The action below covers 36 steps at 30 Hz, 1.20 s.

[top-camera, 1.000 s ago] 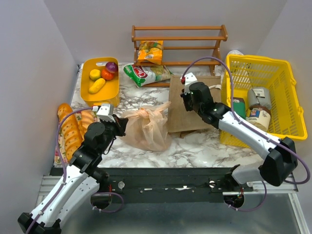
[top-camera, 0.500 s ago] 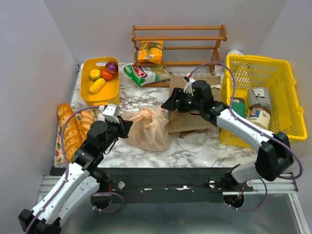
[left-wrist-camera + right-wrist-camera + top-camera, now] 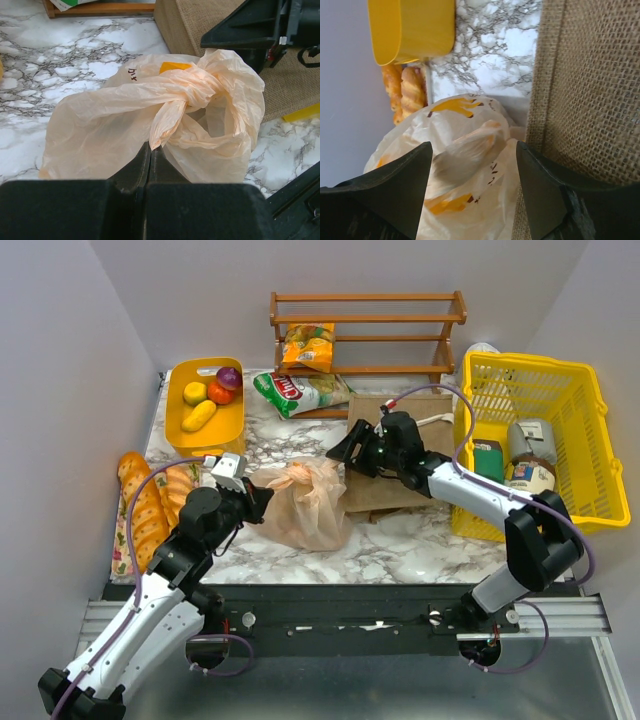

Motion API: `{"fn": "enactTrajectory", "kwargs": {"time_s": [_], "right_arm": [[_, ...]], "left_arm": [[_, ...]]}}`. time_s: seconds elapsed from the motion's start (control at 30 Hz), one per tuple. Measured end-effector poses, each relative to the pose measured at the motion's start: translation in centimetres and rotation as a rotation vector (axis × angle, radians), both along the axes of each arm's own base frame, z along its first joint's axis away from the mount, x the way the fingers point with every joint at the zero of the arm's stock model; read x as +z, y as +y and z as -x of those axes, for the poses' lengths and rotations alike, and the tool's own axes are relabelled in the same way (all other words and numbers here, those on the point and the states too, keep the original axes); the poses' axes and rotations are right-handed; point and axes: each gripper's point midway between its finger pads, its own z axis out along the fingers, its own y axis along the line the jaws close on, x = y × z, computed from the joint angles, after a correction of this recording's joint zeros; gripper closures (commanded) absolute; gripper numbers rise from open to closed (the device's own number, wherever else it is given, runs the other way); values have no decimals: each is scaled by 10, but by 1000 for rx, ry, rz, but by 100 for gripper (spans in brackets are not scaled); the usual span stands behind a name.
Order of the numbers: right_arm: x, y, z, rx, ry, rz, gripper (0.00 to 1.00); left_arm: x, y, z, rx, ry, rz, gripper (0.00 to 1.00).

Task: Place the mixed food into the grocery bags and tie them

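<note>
Pinching a loose tail of the plastic bag (image 3: 100,130), my left gripper (image 3: 150,145) is clamped fully together, and the thin film runs straight down into the closed tips. One knot (image 3: 200,92) is tied at the bag's top. The bag sits on the marble table (image 3: 400,550), mid-front, touching the left edge of the tote (image 3: 375,490).

My right gripper (image 3: 472,150) is spread wide with nothing in it. Its two fingers (image 3: 400,185) stand either side of the bag's top without closing on it, and the tote's weave is right beside it.

Bags: two, one plastic and one jute tote standing upright.

Packets: two, one yellow packet (image 3: 308,347) on the wooden rack (image 3: 365,315) and one green packet (image 3: 295,392) on the table just in front of it.

Fruit (image 3: 221,392): four pieces in one yellow tray (image 3: 225,430), back left.

Loaves (image 3: 140,505): at least two at the left edge; I can't count them exactly.

One yellow basket (image 3: 530,360) on the right holds two jars (image 3: 530,480) and one dark green item I can't identify.
</note>
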Motion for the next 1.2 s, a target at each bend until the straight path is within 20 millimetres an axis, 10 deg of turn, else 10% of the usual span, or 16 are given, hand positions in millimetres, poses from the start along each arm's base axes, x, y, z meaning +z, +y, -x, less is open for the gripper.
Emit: {"fn": "enactTrajectory", "kwargs": {"time_s": [0.1,0.27,0.5,0.83,1.2], "right_arm": [[-8,1,-4,-21,21,-3,35],[-8,9,-12,-32,12,-43,99],[9,9,-20,-37,-79,-49,99],[112,-37,-45,-145,-456,28,99],[14,-116,-58,-302,-291,202,99]], "left_arm": [[0,0,0,-2,1,0,100],[1,-2,1,-11,-1,4,100],[3,-1,-3,3,-13,7,100],[39,13,-46,143,-105,28,100],[-42,75,-32,417,37,292,100]]}}
